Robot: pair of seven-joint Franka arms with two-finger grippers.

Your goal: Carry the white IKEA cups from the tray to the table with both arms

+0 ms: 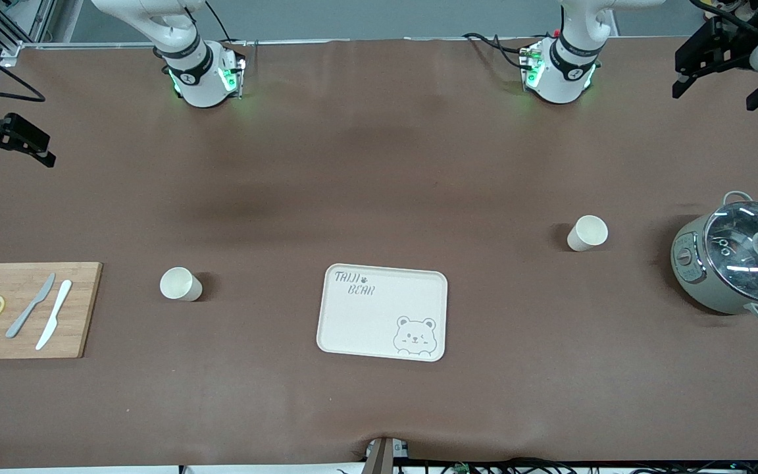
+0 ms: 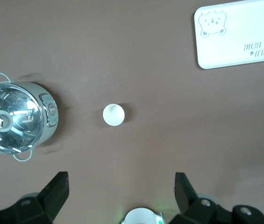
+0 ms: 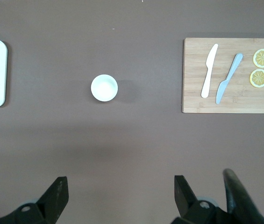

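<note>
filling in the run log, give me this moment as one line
stage: after release | left gripper: open, high over table | right gripper: open, high over table | white IKEA cups: upright on table, either side of bear-print tray, already set down

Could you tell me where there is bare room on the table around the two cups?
The bear tray holds nothing. Bare brown cloth runs between one cup and the tray, and between the tray and the other cup. It is crowded only at the ends: cutting board with knives and lemon slices, and the pot. Left gripper and right gripper hang open, high.
</note>
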